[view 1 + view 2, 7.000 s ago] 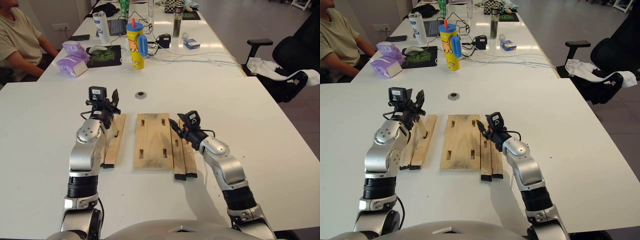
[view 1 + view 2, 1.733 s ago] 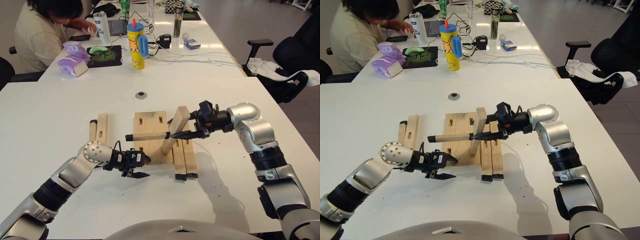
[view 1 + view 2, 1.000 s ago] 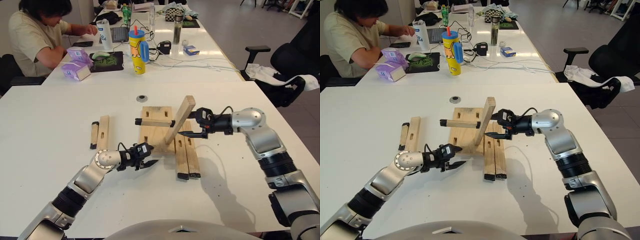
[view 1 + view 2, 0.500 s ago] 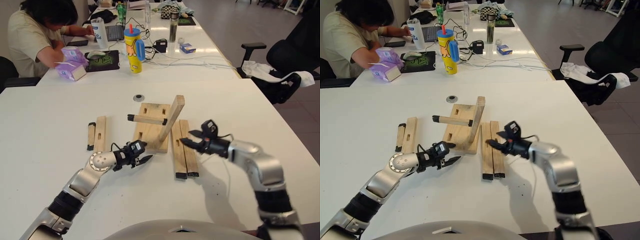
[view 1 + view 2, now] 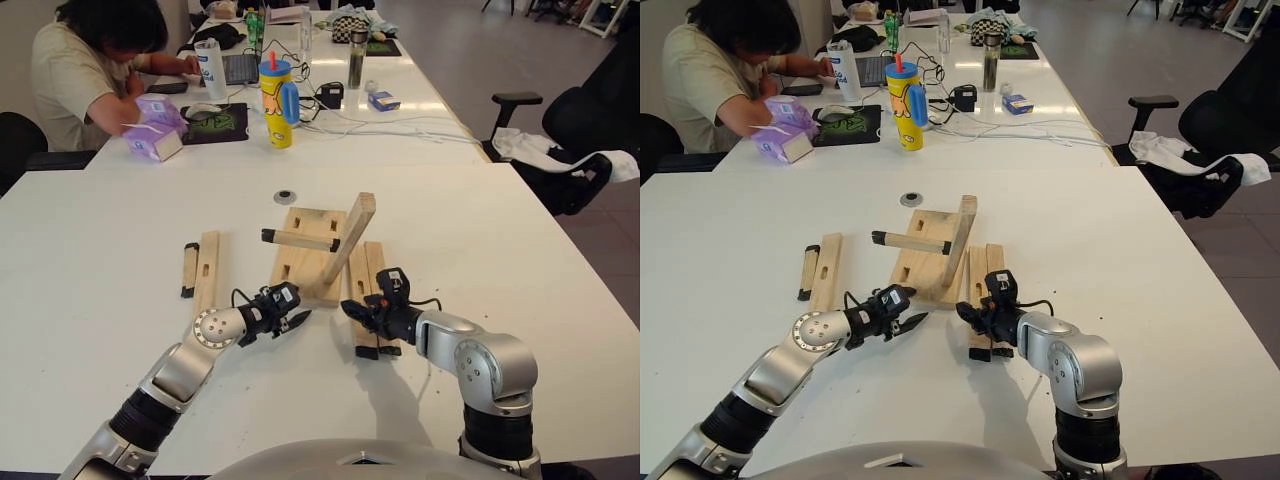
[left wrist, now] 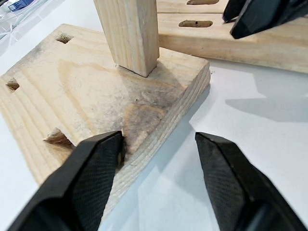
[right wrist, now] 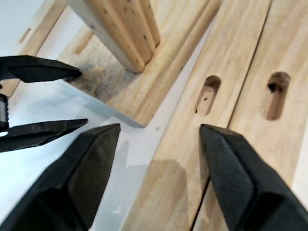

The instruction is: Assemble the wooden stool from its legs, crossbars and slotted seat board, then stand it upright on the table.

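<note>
Rough unfin. wood seat board (image 6: 86, 91); smooth semi-gloss table (image 6: 250, 125)

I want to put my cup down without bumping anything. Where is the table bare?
The table is bare right of the two lying legs, and left of the two loose pieces. It is crowded around the seat board, where the left gripper and right gripper sit, jaws open.

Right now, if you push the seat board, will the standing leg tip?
Probably top-heavy: the leg leans off upright with a crossbar jutting sideways, so a shove may topple it. The seat board looks thick, rigid wood lying flat; it likely slides rather than flexes on the table.
</note>
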Controlling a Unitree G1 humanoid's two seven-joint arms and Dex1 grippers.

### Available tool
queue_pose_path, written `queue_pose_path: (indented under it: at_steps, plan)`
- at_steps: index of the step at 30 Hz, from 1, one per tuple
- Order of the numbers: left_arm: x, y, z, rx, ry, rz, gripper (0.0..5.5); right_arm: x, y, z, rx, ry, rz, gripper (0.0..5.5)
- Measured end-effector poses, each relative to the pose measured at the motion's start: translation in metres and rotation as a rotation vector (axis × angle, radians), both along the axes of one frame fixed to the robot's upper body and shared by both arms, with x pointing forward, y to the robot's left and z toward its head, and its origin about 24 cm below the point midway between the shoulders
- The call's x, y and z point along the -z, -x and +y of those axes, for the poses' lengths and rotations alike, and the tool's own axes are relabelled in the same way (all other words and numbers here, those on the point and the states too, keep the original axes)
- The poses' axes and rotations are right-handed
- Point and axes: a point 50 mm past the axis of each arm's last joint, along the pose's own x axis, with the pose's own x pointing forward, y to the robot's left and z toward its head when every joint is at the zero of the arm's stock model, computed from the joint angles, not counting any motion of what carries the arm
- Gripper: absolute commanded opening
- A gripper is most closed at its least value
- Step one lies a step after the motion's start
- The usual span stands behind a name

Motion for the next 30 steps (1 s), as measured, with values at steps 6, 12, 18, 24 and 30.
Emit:
queue_pose_path:
  at_steps: [6,12,18,24,30]
  plan:
    - [0.001,0.0,-0.004,-0.001,-0.004,-0.01,2.81,0.002,0.002,-0.004,-0.017,0.065,-0.028,3.1]
    - [0.002,0.0,-0.008,-0.002,-0.006,-0.016,2.81,0.004,0.003,-0.006,-0.024,0.11,-0.035,3.1]
    - [0.002,0.0,-0.009,0.005,-0.021,-0.026,2.81,0.003,0.002,-0.007,-0.009,0.118,-0.021,3.1]
    - [0.002,0.0,-0.009,0.005,-0.02,-0.027,2.81,0.0,-0.002,-0.002,-0.008,0.133,0.014,3.1]
    - [0.002,-0.002,-0.013,0.003,-0.005,-0.023,2.81,0.005,-0.008,0.009,-0.008,0.172,0.081,3.1]
